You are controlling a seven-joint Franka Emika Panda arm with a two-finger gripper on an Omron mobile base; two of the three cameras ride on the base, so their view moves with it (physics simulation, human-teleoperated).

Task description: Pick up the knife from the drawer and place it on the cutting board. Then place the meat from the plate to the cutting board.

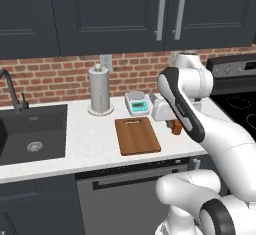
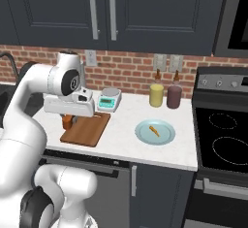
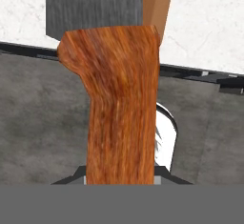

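Pincer (image 2: 68, 123) clamped on knife (image 3: 121, 108) by its orange handle, hanging at cutting board (image 1: 137, 135) edge nearest the arm, blade pointing away in hand view. Should shift knife over board centre, lower till flat, then release gently. Meat (image 2: 153, 130) sits on plate (image 2: 167, 137) w/ table (image 1: 85, 149) under it, well apart from board

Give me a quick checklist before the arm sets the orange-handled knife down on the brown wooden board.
1. Grip on the small knife with the chunky orange handle: ok, handle rises from the gripper.
2. Flat brown wooden cutting board free of things: ok.
3. Gripper over the board: not ok, it hangs at the board's edge.
4. Blade direction: cannot tell from the base views.
5. Tan-yellow meat piece on the round pale-teal plate: ok.
6. Small light-teal scale clear of the board: ok.
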